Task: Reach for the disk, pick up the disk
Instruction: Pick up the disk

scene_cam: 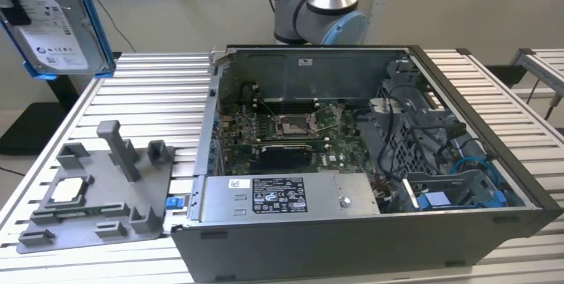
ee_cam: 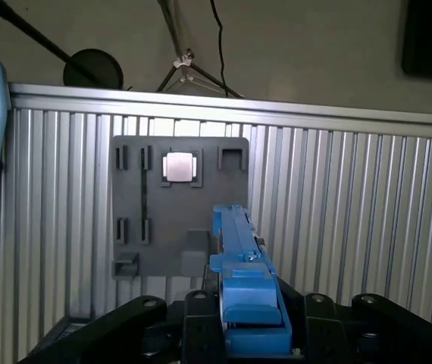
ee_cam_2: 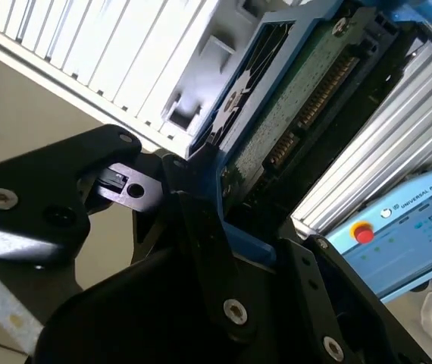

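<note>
Claw: the gripper is clenching on the disk; in the first wrist view its black fingers are sitting on either side of the blue frame.
Disk position: it is hanging in the air at the exterior view's upper left, above the edge of the slatted table, touching nothing below it, label facing the camera, slightly tilted.
Disk underside: in the second wrist view its green circuit board and connector pins are showing, with the blue frame running along the edge.
Below the disk: in the first wrist view the grey fixture plate is lying on the slats, with the small square chip resting in it.
Fixture in exterior view: it is lying at the exterior view's left, just beside the open computer case.
Case: the lid is off and the motherboard is showing, with the grey power-supply box along the near wall.
Arm: its base joint is standing behind the case.
Pendant: a blue teach pendant with a red button is lying beside the table.
</note>
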Tool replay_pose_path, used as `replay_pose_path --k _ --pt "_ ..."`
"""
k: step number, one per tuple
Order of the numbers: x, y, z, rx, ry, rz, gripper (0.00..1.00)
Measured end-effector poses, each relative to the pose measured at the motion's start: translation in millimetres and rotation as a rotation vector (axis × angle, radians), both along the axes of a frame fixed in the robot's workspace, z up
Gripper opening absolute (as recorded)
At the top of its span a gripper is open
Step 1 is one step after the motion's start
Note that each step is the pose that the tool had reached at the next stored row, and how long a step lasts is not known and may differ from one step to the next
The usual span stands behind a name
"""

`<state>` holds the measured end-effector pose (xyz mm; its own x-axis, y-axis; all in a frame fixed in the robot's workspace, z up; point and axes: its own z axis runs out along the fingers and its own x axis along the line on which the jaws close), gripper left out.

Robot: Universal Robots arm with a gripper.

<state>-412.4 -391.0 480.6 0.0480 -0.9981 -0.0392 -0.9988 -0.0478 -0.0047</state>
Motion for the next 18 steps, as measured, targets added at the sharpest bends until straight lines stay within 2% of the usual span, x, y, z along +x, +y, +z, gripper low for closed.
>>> replay_pose_path --k 5,9,18 --pt "13.8 0.0 0.1 0.0 0.0001 0.0 0.0" --pt "40.0 0.0 0.0 0.0 0.0 0.0 0.0" --pt "66.2 0.0 0.0 -0.0001 0.0001 0.0 0.0"
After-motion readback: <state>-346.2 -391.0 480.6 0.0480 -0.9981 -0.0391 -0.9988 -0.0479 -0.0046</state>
